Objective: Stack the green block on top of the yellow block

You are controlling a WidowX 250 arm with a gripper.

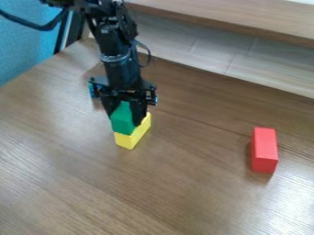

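Green wooden-looking block (pixel 122 122), left of the frame's centre and held between the fingers of the black two-finger gripper (pixel 126 120), appears already set atop the yellow rectangular block (pixel 131 138), its release seemingly left undone, with the red rectangular block (pixel 264 149) at right.

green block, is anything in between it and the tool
Nothing visible stands between the tool and the green block; they look to be in direct contact. The yellow block is beneath the green one, and the red block lies apart, toward the picture's right.
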